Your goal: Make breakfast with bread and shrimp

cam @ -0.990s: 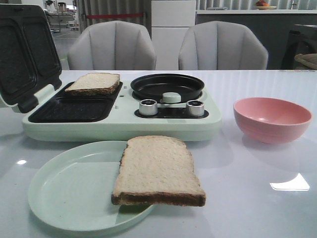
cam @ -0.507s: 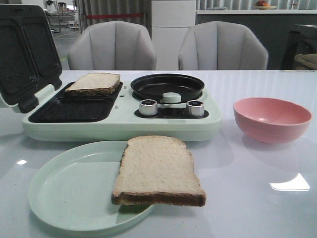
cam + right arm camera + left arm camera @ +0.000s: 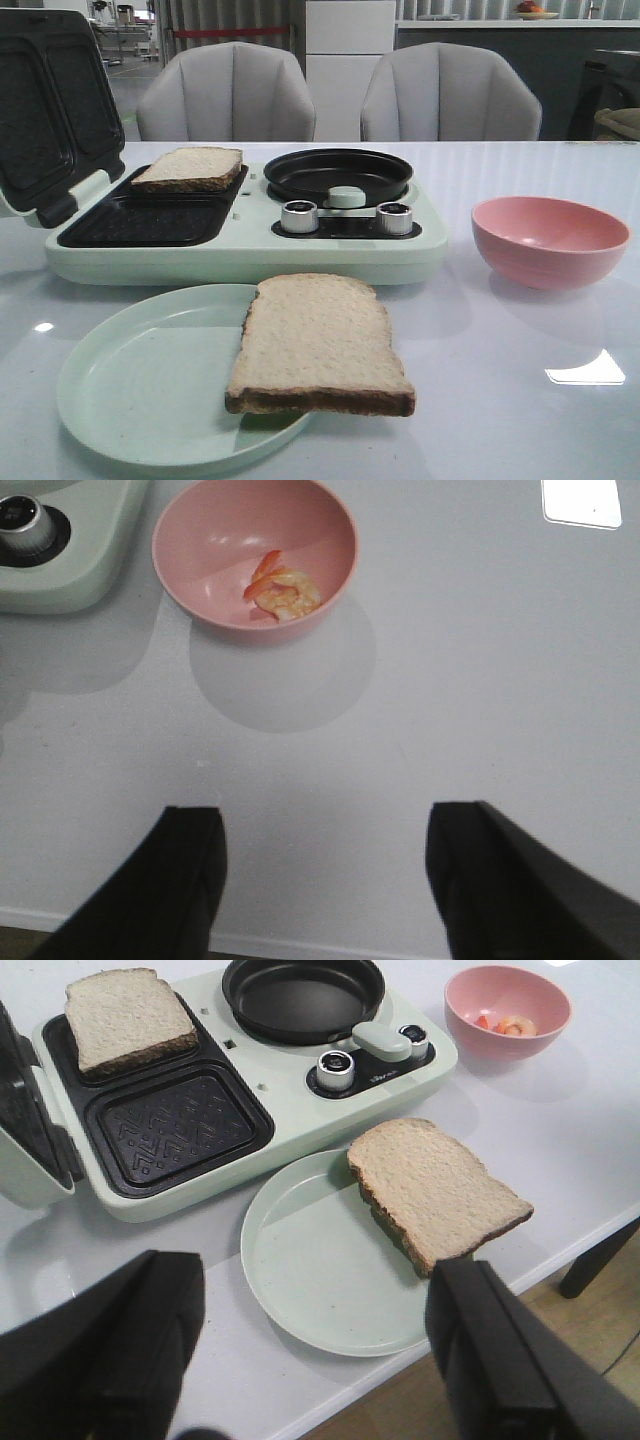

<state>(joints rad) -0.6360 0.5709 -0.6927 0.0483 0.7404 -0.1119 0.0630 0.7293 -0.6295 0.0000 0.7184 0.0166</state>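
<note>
White glossy tabletop [image 3: 520, 420], backed by two grey chairs [image 3: 225, 95]. Pale green breakfast maker [image 3: 245, 245], lid [image 3: 45, 110] raised and cut off by the frame edge, black round pan [image 3: 338, 175] included. Pale green plate [image 3: 140, 385]. Pink bowl [image 3: 550, 240]; contents hidden in the front view. Bread: one slice [image 3: 318, 345] overhanging the plate rim, one slice [image 3: 190, 168] on the far grill plate. Shrimp [image 3: 280, 592] seen in the bowl. Left gripper [image 3: 310, 1350] and right gripper [image 3: 325, 880]: fingers spread apart, nothing held, bases cut off.

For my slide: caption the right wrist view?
Open right gripper hovers above the table, near a pink bowl holding shrimp.
</note>
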